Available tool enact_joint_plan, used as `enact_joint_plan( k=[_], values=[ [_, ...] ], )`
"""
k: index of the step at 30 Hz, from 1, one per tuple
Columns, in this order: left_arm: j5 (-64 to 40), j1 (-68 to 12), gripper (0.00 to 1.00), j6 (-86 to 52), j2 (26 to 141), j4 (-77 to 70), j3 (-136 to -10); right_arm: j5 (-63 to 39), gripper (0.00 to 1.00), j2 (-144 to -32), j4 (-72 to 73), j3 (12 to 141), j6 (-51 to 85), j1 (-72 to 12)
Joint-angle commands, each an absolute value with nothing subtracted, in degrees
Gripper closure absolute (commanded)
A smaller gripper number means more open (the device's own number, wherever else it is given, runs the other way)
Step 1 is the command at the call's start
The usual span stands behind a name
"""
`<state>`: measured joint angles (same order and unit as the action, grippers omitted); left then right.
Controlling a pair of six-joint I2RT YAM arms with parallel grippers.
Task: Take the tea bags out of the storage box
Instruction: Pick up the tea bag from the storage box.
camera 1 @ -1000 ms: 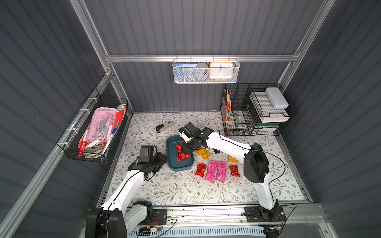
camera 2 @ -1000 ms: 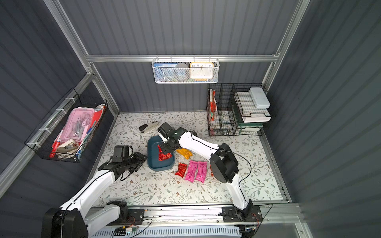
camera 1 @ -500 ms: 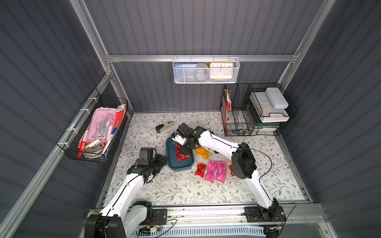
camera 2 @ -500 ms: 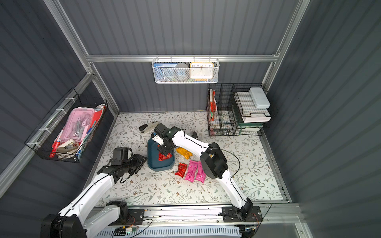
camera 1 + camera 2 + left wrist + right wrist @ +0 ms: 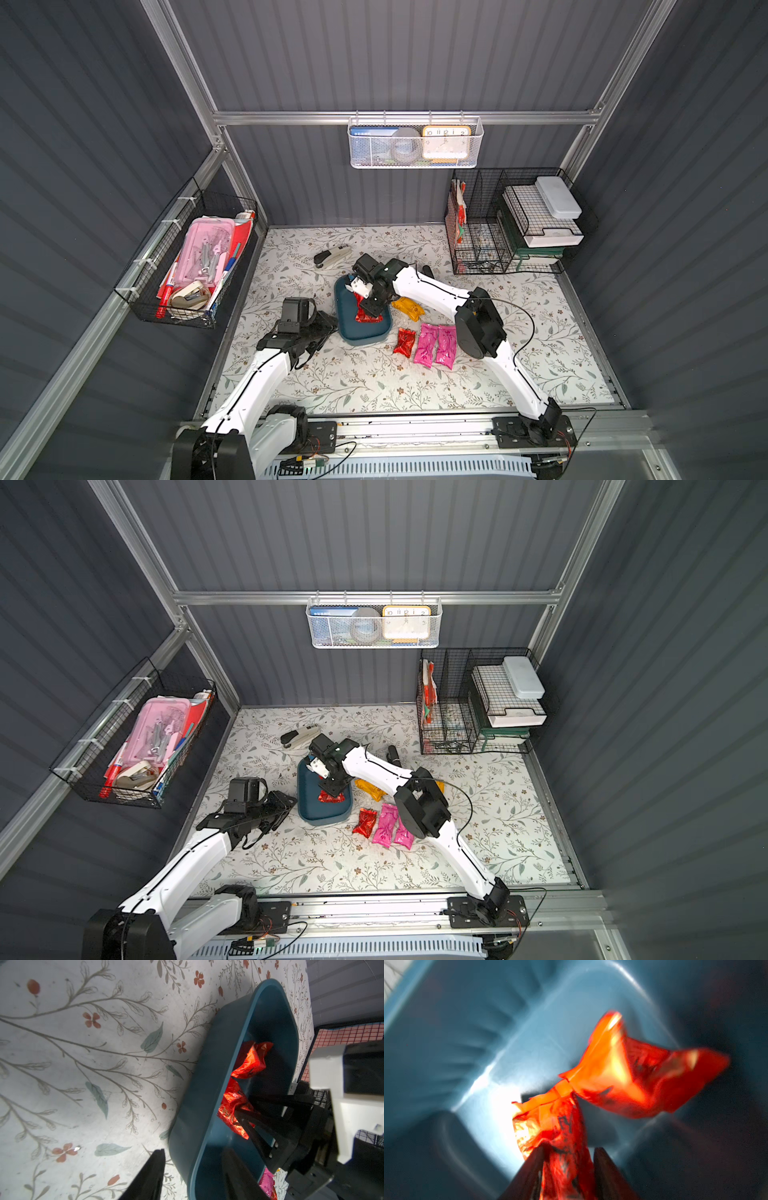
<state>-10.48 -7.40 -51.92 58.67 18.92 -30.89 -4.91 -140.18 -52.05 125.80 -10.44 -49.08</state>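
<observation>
Right gripper (image 5: 570,1148), seen close and slightly blurred from its own wrist camera, has its two dark jaws pressed against either side of a crinkled red tea bag (image 5: 560,1124), pinching it near one end, low inside the storage box (image 5: 446,1043). A second red tea bag (image 5: 643,1076) touches the pinched one at a corner, further along the box floor. Lift straight up and slowly, so the foil does not slip and the neighbour is not dragged along. If both rise, pause and let the loose one drop back. Clear the rim before you swing sideways. Left gripper (image 5: 193,1151) has its jaws spread astride the box's wall, one jaw inside and one outside. Whether it touches the wall is unclear, so the light box may shift. On the floral table (image 5: 374,382), an outer red sachet (image 5: 404,341), two magenta sachets (image 5: 426,347) and an orange-yellow sachet (image 5: 407,308) lie just beside the box. Set this one down near them.
</observation>
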Motion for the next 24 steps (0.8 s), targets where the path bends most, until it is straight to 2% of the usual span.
enact_joint_plan(
  k=[1, 5, 11, 15, 24],
  values=[
    [-10.2, -7.0, 0.50, -51.2, 58.4, 20.3, -32.2, -5.4, 0.67, -141.9, -55.7, 126.6, -9.9, -48.9],
    [-9.9, -7.0, 0.51, -51.0, 58.4, 20.8, -32.5, -6.9, 0.85, -141.3, -56.0, 126.6, -8.5, -49.0],
    [-9.5, -7.0, 0.51, -50.8, 58.4, 21.2, -33.4, -9.9, 1.00, -137.7, -54.4, 126.4, -5.5, -49.1],
    [-8.8, -7.0, 0.51, -50.9, 57.8, 21.9, -34.0, -12.7, 1.00, -133.7, -52.9, 123.7, -3.4, -49.1],
    [-8.1, -7.0, 0.51, -50.5, 56.0, 22.5, -34.0, -17.2, 1.00, -117.6, -39.7, 106.3, 5.9, -49.0]
  ],
)
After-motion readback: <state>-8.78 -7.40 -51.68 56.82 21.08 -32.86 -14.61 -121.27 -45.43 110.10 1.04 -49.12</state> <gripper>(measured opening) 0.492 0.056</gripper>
